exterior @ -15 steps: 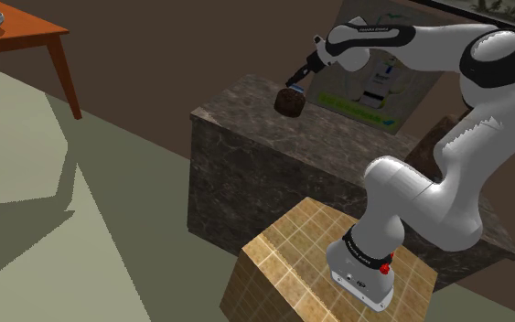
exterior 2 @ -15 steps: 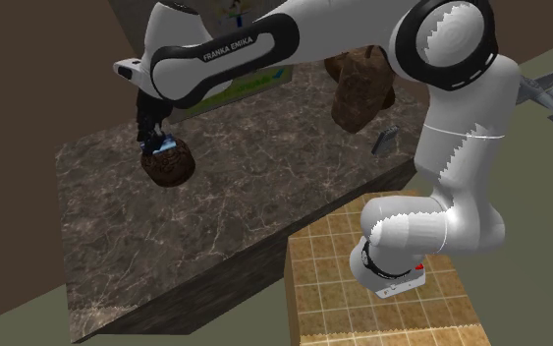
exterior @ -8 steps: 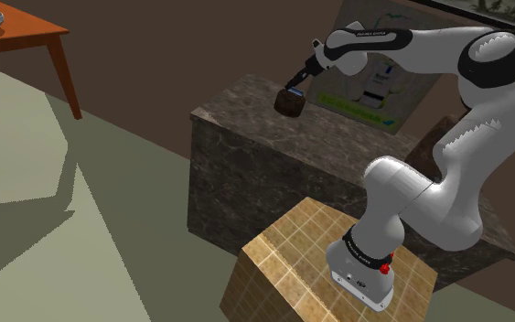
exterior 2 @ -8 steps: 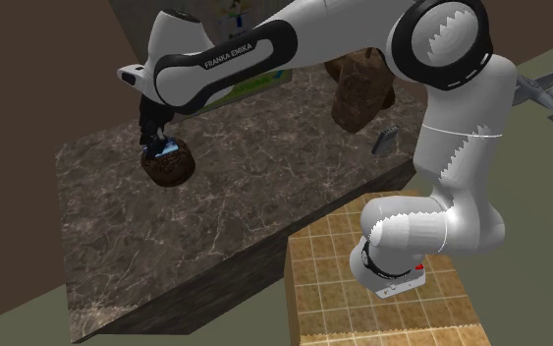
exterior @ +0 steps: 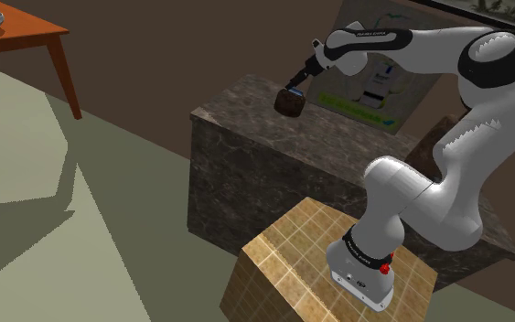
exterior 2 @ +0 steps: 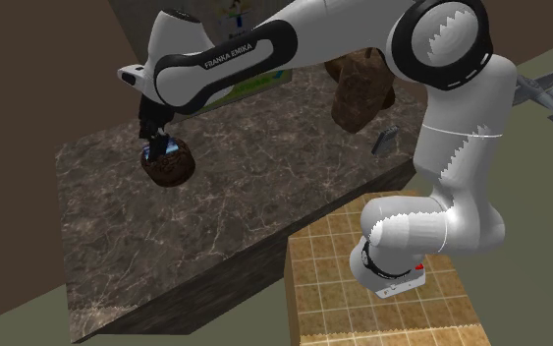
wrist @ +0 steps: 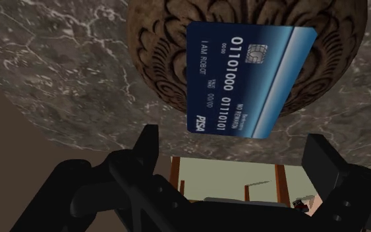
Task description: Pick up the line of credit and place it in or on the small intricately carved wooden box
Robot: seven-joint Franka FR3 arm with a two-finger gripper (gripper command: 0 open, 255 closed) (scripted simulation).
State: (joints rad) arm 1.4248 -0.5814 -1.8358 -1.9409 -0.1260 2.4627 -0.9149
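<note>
Credit card (wrist: 253, 78), dark blue with white numerals, lies on the domed top of the carved brown box (wrist: 156, 60), face up toward the wrist camera. One of its short ends seems to reach just past the box's outline, over the marbled counter (exterior 2: 264, 221).

My gripper (wrist: 235, 142) hangs directly above with its two black fingers spread wide; neither touches the card, so nothing is pinched. In the second exterior view the gripper (exterior 2: 152, 136) sits just over the box (exterior 2: 171, 169), with a sliver of blue card (exterior 2: 157, 149) between them. The shoulder view shows the box (exterior: 289, 102) near one corner of the counter, with the gripper (exterior: 298, 80) close above it.

I judge the placing as good as done, and the retreat is what worries me. The lid is rounded, so the card rests on a curved surface and may have little holding it; a slanted pull-away could let a fingertip catch its edge and flip or slide it onto the counter. A sideways knock on the box could do the same or shift the box toward the counter's edge. I would lift straight up along the fingers, slowly, before swinging the arm anywhere.
</note>
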